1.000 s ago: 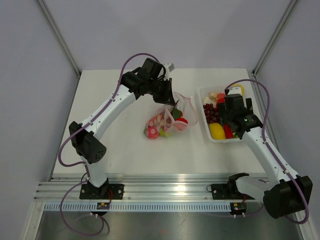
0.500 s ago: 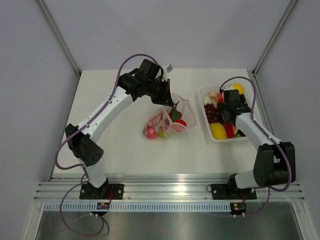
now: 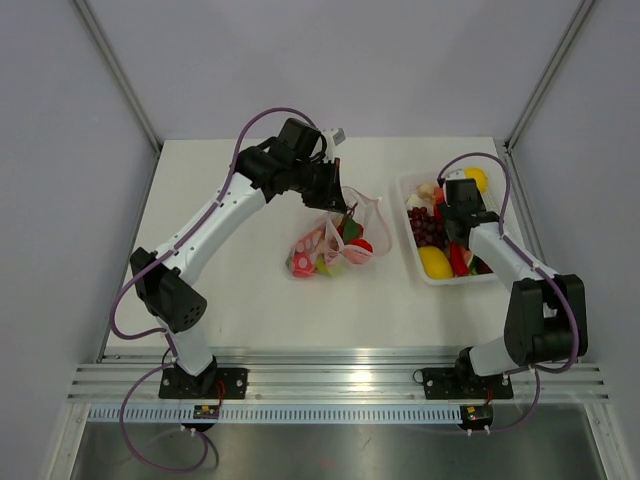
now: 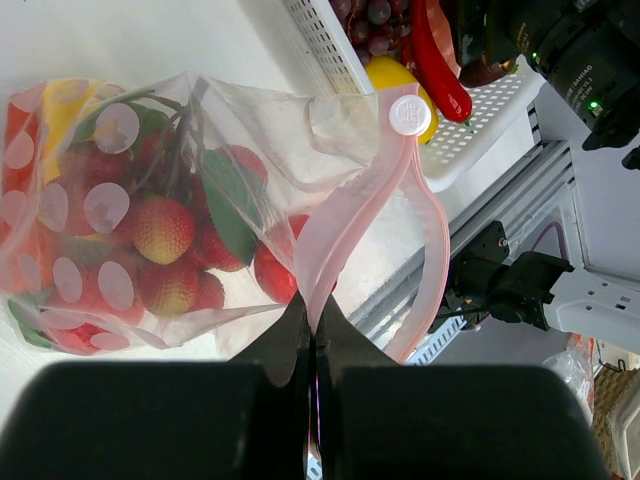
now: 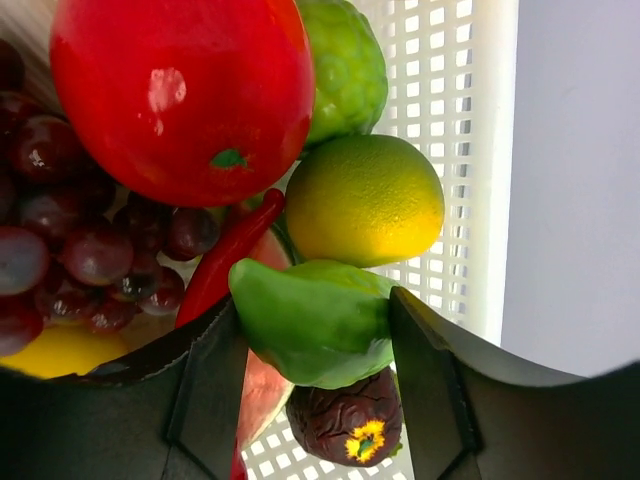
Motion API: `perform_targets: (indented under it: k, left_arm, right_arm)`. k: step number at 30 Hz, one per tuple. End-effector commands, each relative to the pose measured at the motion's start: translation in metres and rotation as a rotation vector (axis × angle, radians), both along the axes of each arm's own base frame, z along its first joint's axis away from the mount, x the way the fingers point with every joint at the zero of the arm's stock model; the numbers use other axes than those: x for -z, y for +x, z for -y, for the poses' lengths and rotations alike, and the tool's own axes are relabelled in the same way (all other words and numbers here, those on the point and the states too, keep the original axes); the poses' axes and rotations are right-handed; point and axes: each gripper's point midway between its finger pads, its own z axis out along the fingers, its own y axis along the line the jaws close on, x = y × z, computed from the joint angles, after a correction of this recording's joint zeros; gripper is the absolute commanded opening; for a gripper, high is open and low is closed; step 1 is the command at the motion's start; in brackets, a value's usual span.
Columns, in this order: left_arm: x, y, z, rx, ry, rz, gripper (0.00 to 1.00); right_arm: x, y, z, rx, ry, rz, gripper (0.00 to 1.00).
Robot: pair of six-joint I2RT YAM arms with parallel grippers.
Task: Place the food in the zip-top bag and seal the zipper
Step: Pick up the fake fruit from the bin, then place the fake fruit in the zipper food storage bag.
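Observation:
The clear zip-top bag [image 3: 330, 246] lies mid-table with several red, yellow and green toy fruits inside [image 4: 150, 230]. My left gripper [image 3: 338, 197] is shut on the pink zipper strip [image 4: 335, 225] and holds the mouth up; the white slider [image 4: 404, 113] sits at the strip's end. My right gripper [image 3: 466, 222] is over the white tray [image 3: 403, 215], shut on a green toy vegetable [image 5: 315, 335], with both fingers [image 5: 205, 390] pressed on its sides. Below it lie a dark purple fruit [image 5: 345, 425], a yellow-green lemon [image 5: 365, 200] and a red chili [image 5: 225, 260].
The tray [image 5: 470, 150] also holds a large red fruit [image 5: 180, 90], a bumpy green fruit [image 5: 345, 65], dark grapes [image 5: 70, 250] and a yellow fruit [image 3: 433, 262]. It stands near the table's right edge. Grey walls enclose the table on three sides.
My right arm has folded back and its wrist has moved toward the far part of the tray. My left gripper with the bag mouth has shifted only slightly.

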Motion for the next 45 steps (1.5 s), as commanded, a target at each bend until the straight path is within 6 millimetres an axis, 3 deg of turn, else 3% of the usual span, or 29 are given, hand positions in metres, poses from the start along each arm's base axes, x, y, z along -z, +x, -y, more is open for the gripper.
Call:
perform_targets:
  k: [1, 3, 4, 7, 14, 18, 24, 29, 34, 38, 42, 45]
  left_arm:
    - [-0.030, 0.001, 0.002, 0.015, -0.073, 0.085, 0.00]
    - [-0.031, 0.003, 0.004, 0.013, -0.079, 0.083, 0.00]
    - [-0.032, 0.003, 0.004, 0.012, -0.081, 0.083, 0.00]
    - [-0.031, 0.005, 0.006, 0.011, -0.086, 0.076, 0.00]
    - [-0.033, 0.008, 0.011, 0.016, -0.093, 0.072, 0.00]
    - [-0.034, 0.009, 0.011, 0.014, -0.095, 0.071, 0.00]
    - [-0.032, 0.010, 0.013, 0.016, -0.097, 0.062, 0.00]
    - [-0.030, 0.011, 0.014, 0.012, -0.094, 0.062, 0.00]
    - [-0.029, 0.013, 0.019, 0.016, -0.110, 0.046, 0.00]
    - [-0.029, 0.014, 0.023, 0.019, -0.120, 0.037, 0.00]
    - [-0.033, 0.015, 0.021, 0.014, -0.119, 0.041, 0.00]
    - [-0.038, 0.016, 0.018, 0.007, -0.120, 0.049, 0.00]
  right_arm:
    - [-0.038, 0.004, -0.010, 0.014, 0.101, 0.108, 0.41]
    - [-0.060, 0.000, -0.016, 0.017, 0.157, 0.174, 0.32]
    - [-0.064, -0.003, -0.020, 0.006, 0.183, 0.182, 0.20]
    - [-0.089, -0.013, -0.028, 0.001, 0.260, 0.260, 0.16]
    - [-0.138, -0.034, -0.047, -0.055, 0.404, 0.395, 0.15]
    - [-0.182, -0.045, -0.069, -0.143, 0.522, 0.488, 0.14]
    - [-0.245, -0.066, -0.122, -0.357, 0.799, 0.588, 0.13]
    - [-0.287, -0.076, -0.148, -0.451, 0.959, 0.630, 0.11]
    - [-0.311, -0.080, -0.176, -0.555, 1.116, 0.641, 0.10]
    - [-0.318, -0.082, -0.203, -0.607, 1.177, 0.626, 0.10]
    - [-0.307, -0.082, -0.239, -0.644, 1.170, 0.569, 0.10]
    - [-0.298, -0.079, -0.249, -0.646, 1.185, 0.542, 0.09]
